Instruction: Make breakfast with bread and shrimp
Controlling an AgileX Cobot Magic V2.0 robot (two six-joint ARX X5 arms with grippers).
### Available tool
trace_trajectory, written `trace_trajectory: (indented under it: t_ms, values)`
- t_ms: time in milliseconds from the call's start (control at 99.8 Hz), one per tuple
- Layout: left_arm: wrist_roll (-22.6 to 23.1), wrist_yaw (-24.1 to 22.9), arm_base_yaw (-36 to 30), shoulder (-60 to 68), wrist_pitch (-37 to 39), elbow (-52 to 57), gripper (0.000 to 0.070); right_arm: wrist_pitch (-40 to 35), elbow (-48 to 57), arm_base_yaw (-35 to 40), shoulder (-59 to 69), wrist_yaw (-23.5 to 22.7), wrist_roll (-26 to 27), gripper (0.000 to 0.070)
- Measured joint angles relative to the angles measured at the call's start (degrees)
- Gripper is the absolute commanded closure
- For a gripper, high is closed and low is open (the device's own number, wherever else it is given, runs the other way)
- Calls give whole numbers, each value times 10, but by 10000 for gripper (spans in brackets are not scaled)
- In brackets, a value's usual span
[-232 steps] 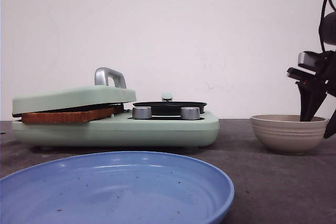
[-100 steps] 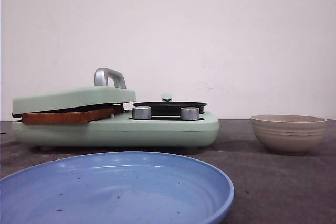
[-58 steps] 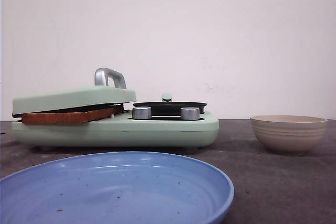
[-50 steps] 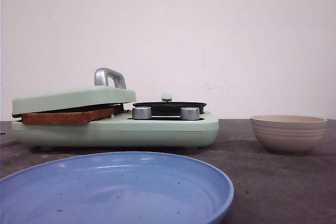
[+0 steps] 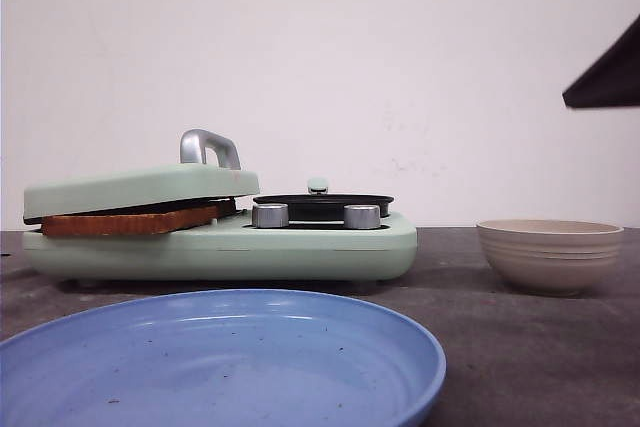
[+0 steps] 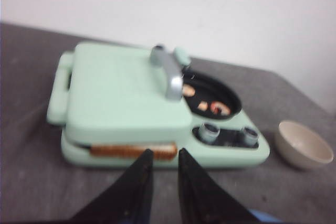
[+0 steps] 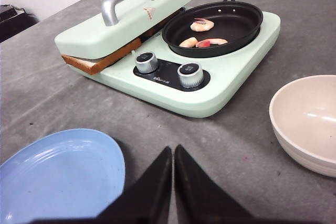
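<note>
The golden-crusted toasted bread [image 7: 100,60] under the mint-green press lid [image 7: 123,19] is likely light and crumbly; grip its exposed edge. Right tool [image 7: 173,182] pressed together; left tool [image 6: 164,182] slightly spread, empty.

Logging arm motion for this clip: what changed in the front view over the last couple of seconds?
The right arm rose out of the bowl, left the view, and now a dark tip pokes in high on the right. Nothing was taken or released. The bread stays under the lid; the plate is unmoved.

mint-green cooker [image 5: 300,242], blue plate [image 5: 220,357], beige bowl [image 5: 550,252]
</note>
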Motion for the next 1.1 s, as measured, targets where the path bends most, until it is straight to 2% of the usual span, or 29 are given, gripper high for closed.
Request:
trace_trajectory:
  t_ms: [311, 932, 1022, 1102]
  values:
    - [-29, 1, 0, -6, -5, 0, 671, 0, 0, 0, 2, -2, 4, 700]
    - [-30, 0, 0, -6, -6, 0, 671, 0, 0, 0, 2, -2, 4, 700]
    - [-30, -35, 1, -9, -26, 0, 671, 0, 0, 0, 2, -2, 4, 700]
    - [-16, -111, 10, -24, -22, -3, 671, 0, 0, 0, 2, -2, 4, 700]
